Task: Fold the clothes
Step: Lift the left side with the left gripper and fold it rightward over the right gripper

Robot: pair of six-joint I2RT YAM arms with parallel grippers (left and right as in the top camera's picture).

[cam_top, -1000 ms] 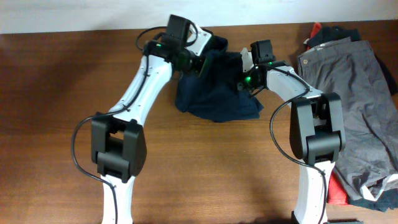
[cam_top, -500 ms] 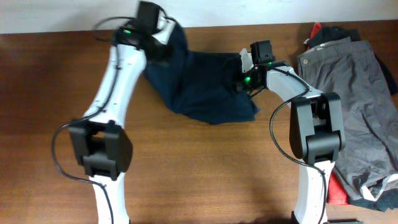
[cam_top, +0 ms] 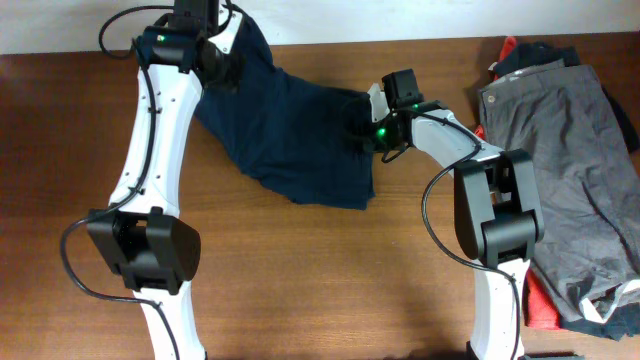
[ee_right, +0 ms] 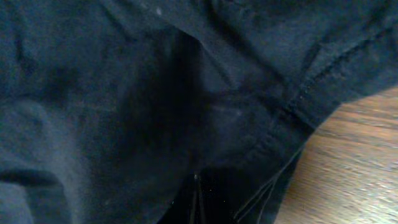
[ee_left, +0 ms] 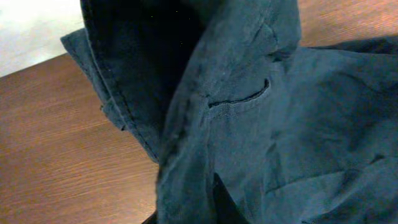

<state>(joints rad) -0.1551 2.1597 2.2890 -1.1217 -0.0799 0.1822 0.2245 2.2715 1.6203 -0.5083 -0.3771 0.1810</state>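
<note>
1. The navy shorts (cam_top: 290,140) are lying spread across the far middle of the table (cam_top: 320,290), stretching between the two arms.
2. The left end effector (cam_top: 222,62) is gripping the shorts' far-left corner at the table's back edge. Its fingers are hiding in the cloth, but fabric is hanging bunched from it in the left wrist view.
3. The right end effector (cam_top: 365,128) is sitting at the shorts' right edge. Cloth is filling its camera, so I am judging it clamped on the shorts from the taut upper edge.
4. Risk: with both arms moving left, a thin pinch may be slipping free, letting that corner collapse into a heap.
5. Risk: the left corner is hovering at the back edge, so cloth could be drooping over it.
6. Risk: the near hem is lying skewed and rumpled, so any fold would be coming out crooked.
7. Count: one pair of shorts, two end effectors, one pair of grey trousers (cam_top: 570,150), with red cloth (cam_top: 541,305) and black cloth (cam_top: 530,55) peeking out beneath; how many pieces, I cannot tell.
</note>
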